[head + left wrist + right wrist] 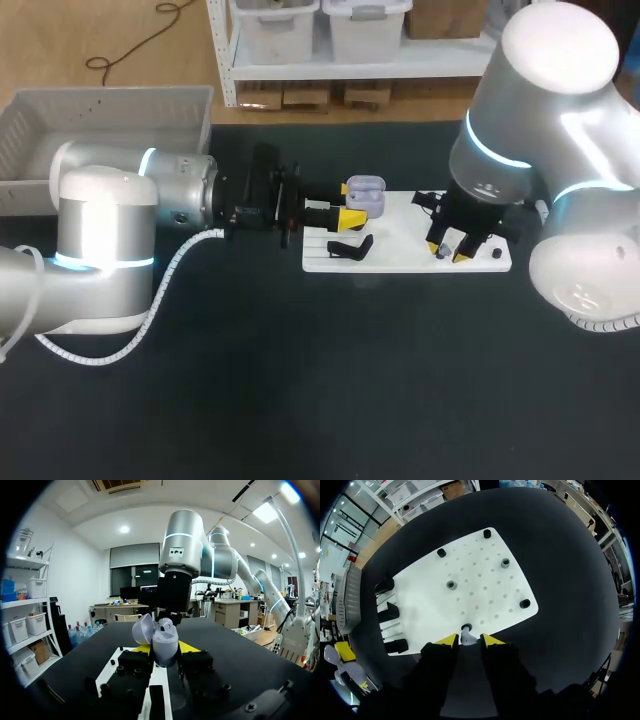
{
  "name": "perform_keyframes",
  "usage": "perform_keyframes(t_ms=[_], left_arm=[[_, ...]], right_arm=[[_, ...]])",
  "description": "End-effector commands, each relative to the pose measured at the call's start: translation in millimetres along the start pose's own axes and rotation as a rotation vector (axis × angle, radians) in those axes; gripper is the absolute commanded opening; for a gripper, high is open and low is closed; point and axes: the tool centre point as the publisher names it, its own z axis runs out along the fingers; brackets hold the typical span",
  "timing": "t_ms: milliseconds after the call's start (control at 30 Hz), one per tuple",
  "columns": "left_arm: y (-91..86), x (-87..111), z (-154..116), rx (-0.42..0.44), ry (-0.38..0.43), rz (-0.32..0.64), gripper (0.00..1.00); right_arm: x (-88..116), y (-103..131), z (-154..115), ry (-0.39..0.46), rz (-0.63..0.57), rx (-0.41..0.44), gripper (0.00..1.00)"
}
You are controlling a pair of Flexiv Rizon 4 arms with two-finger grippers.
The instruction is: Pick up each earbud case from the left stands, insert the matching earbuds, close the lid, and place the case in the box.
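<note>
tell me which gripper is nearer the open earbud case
Left. The left gripper is shut on the earbud case, whose lid is open. The right gripper is apart from it at the white board's other end, shut on an earbud between its tips.

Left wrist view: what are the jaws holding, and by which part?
The open earbud case, gripped by the sides of its lower body.

Table (300,400): black, matte top.
Floor (60,40): light brown, beyond the table's far edge.
Shelving (400,68): white rack, standing on the floor.
Walls (80,565): white.
Light: round ceiling lamps (124,529), lit.
</note>
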Motion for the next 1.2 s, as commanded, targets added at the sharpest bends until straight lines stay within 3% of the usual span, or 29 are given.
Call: perform_keyframes(t_ms=[33, 167, 367, 767, 1067, 1200], left_arm=[[-1.5, 0.4, 0.4, -0.006, -0.001, 0.003, 0.00], [-1.5, 0.4, 0.4, -0.006, -0.001, 0.003, 0.00], [-1.5, 0.4, 0.4, -0.006, -0.001, 0.003, 0.00], [-1.5, 0.4, 0.4, -0.006, -0.001, 0.003, 0.00], [-1.5, 0.4, 0.4, -0.006, -0.001, 0.003, 0.00], [-1.5, 0.4, 0.4, -0.006, -0.001, 0.003, 0.00]], right_arm=[[-1.1, 0.1, 1.6, 0.008, -0.001, -0.002, 0.27], [-1.3, 1.4, 4.3, 0.012, -0.006, -0.002, 0.25], [-2.9, 1.6, 5.6, 0.017, -0.004, -0.008, 0.00], [0.4, 1.7, -19.3, 0.015, -0.002, -0.015, 0.00], [9.1, 0.6, -66.2, -0.001, 0.005, -0.012, 0.00], [12.4, 1.7, -93.2, 0.030, 0.001, -0.007, 0.00]])
